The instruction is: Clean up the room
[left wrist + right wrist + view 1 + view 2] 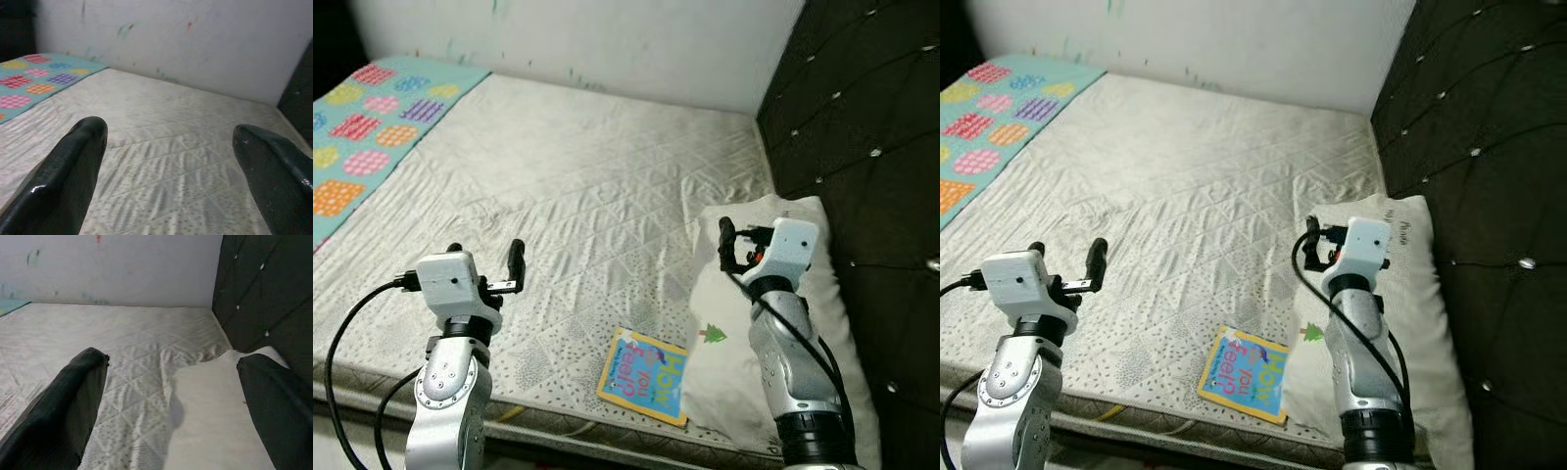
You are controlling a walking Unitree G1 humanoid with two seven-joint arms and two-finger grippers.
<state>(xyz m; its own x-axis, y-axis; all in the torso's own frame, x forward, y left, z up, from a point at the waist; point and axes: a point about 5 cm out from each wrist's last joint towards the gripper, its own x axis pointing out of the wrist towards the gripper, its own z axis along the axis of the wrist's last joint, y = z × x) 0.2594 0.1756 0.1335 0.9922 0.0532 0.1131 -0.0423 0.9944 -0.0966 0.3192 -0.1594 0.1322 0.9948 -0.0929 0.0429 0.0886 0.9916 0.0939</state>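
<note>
While both arms are up over the bed (pixel 587 196), neither one is holding anything. The left gripper (pixel 487 264) hangs above the near edge of the mattress with its two black fingers (pixel 63 176) spread wide apart and nothing between them. The right gripper (pixel 732 247) floats over the white pillow (pixel 724 343), which lies next to the dark padded headboard (pixel 862 147); its fingers (pixel 58 411) are wide open and empty too. A bright picture book (pixel 644 376) lies flat near the front edge of the bed, just beside the pillow. It looks like the thing to tidy away. I think the open fingers are ready to reach down for it. A colourful spotty blanket (pixel 372 117) covers the far left side.
</note>
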